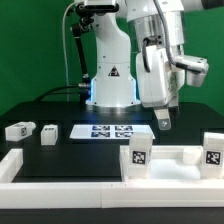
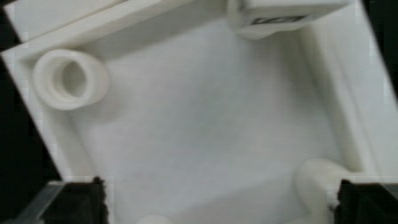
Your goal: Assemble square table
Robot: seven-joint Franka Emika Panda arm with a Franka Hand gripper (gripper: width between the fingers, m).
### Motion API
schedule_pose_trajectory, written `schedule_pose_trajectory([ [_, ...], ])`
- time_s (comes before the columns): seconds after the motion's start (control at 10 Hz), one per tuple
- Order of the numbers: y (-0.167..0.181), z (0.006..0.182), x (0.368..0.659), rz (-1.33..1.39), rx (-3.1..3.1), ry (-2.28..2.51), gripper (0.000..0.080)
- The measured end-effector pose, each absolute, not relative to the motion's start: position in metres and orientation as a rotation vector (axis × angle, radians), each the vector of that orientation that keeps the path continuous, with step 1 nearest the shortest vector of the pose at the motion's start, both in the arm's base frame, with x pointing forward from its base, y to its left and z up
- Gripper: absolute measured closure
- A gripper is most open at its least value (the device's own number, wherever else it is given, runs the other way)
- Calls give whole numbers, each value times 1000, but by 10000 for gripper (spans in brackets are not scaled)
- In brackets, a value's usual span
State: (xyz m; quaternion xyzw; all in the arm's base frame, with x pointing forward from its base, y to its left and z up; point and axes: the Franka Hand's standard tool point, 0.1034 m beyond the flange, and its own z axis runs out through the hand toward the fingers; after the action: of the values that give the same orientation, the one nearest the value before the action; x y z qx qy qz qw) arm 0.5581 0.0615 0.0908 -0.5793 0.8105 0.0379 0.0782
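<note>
The white square table top [image 1: 172, 158] lies at the front on the exterior view's right. Two white tagged legs stand upright on it, one at its left corner [image 1: 138, 155] and one at its right corner [image 1: 212, 152]. Two more legs [image 1: 20, 130] [image 1: 48, 133] lie loose on the black table at the left. My gripper [image 1: 165, 121] hangs just above the top's far edge. In the wrist view the gripper [image 2: 217, 206] is open and empty over the top's bare inside [image 2: 205, 120]. That view shows the raised rim, a round corner hole [image 2: 71, 78] and a tagged leg [image 2: 285, 14].
The marker board [image 1: 105, 130] lies flat in front of the robot base. A long white L-shaped wall [image 1: 30, 172] runs along the front and up the left side, next to the table top.
</note>
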Motion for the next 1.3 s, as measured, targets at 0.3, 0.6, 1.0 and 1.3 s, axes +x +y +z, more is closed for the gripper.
schedule_pose_trajectory([
  [0.3, 64, 88, 556, 119, -1743, 2427, 151],
  [0.6, 62, 82, 549, 112, -1934, 2289, 151],
  [1.0, 67, 79, 541, 170, -2104, 2151, 151],
  [1.3, 67, 76, 539, 155, -2115, 2143, 151],
])
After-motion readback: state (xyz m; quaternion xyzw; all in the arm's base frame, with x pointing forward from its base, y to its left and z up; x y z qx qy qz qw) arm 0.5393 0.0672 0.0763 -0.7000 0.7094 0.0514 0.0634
